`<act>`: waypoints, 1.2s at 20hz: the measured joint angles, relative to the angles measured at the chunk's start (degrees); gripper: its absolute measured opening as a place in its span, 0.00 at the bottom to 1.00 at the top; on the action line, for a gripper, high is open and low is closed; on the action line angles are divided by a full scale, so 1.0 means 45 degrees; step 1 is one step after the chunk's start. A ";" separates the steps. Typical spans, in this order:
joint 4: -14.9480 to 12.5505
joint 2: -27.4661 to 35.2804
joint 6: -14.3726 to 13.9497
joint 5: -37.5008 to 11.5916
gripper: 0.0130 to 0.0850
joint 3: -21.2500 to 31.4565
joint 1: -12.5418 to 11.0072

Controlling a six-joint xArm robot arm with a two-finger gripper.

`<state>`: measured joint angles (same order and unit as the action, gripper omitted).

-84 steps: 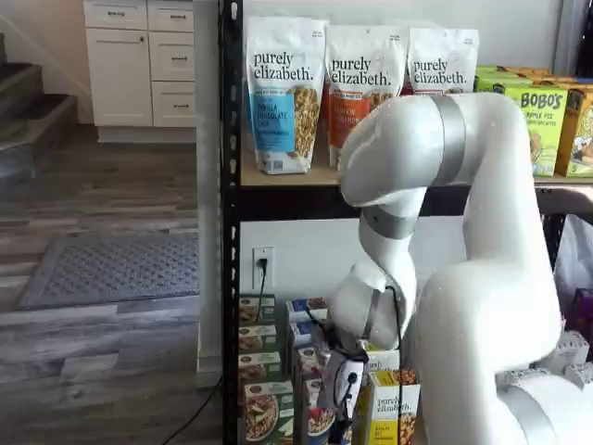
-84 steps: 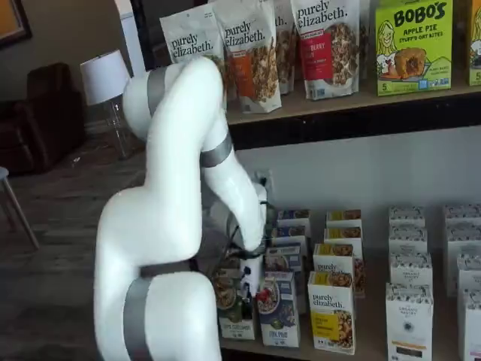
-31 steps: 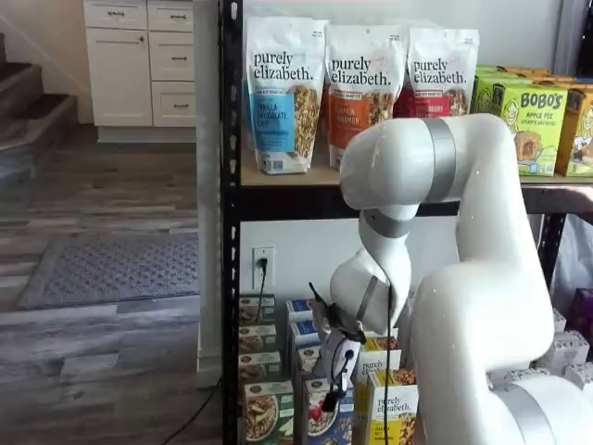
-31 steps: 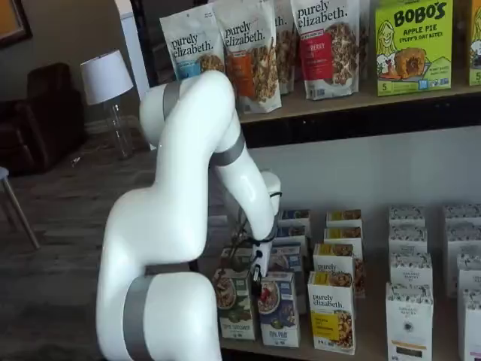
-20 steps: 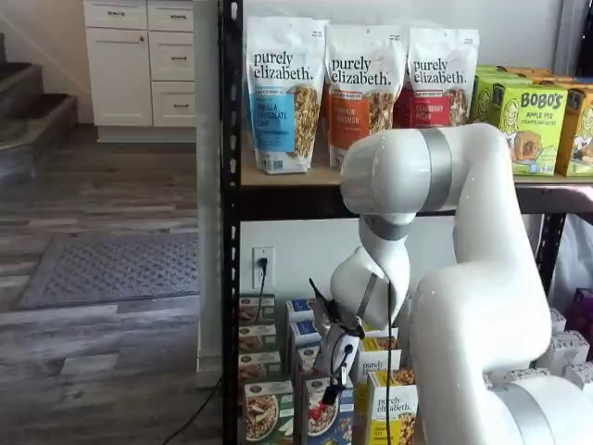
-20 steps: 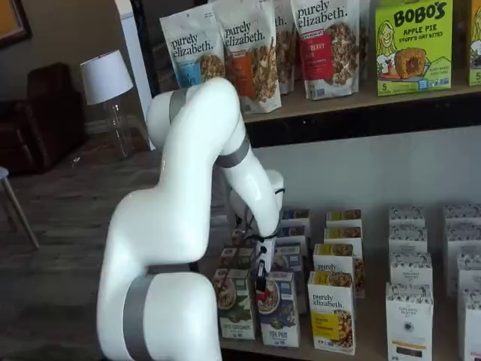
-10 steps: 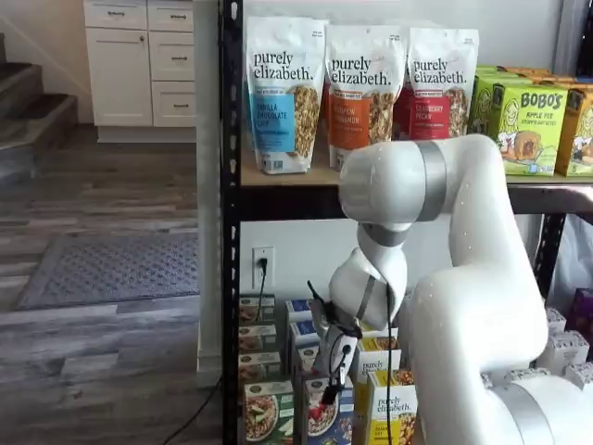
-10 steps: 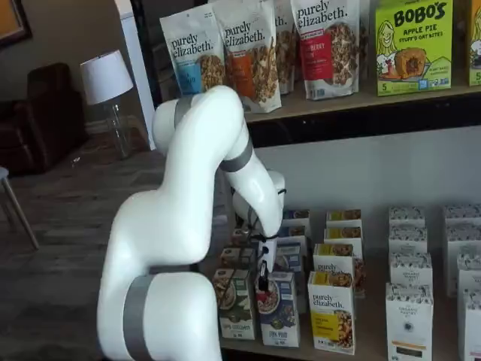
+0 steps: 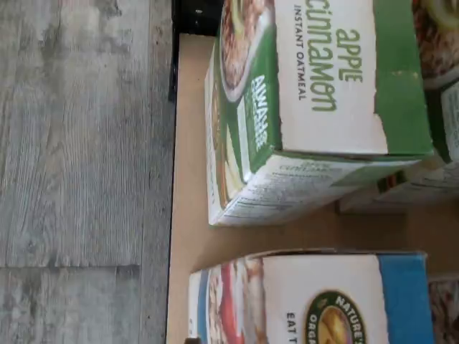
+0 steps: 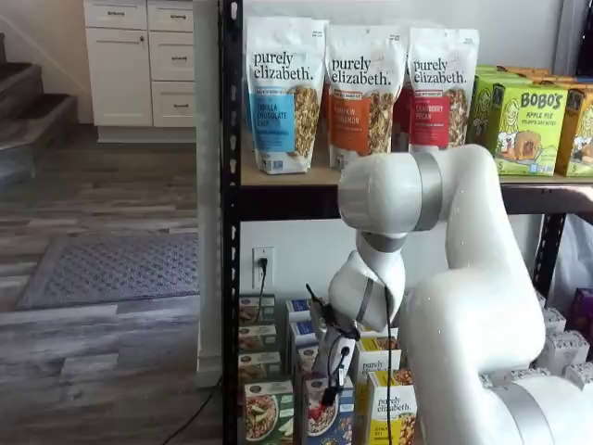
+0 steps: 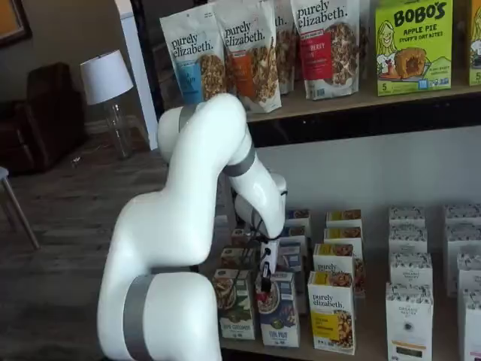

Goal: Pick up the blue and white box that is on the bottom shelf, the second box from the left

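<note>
bottom shelf (image 11: 376, 347): tan board, black frame, rows of cartons | blue and white box (image 11: 277, 310) front row, right of green carton (image 11: 234, 304) | end effector (image 11: 263, 280) just above box, fingers apart, empty | floor (image 10: 102, 204): grey wood planks, grey rug (image 10: 111, 269)
</note>
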<state>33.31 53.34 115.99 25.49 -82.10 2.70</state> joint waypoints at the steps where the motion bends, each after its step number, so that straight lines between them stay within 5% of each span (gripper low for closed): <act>1: -0.0112 0.0060 -0.0091 0.0013 1.00 -0.0068 -0.0008; 15: -0.2194 0.0652 -0.1857 0.0524 1.00 -0.0643 -0.0051; 24: -0.1974 0.0654 -0.1668 0.0360 0.94 -0.0533 -0.0023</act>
<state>24.43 56.28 108.48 27.11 -84.50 2.60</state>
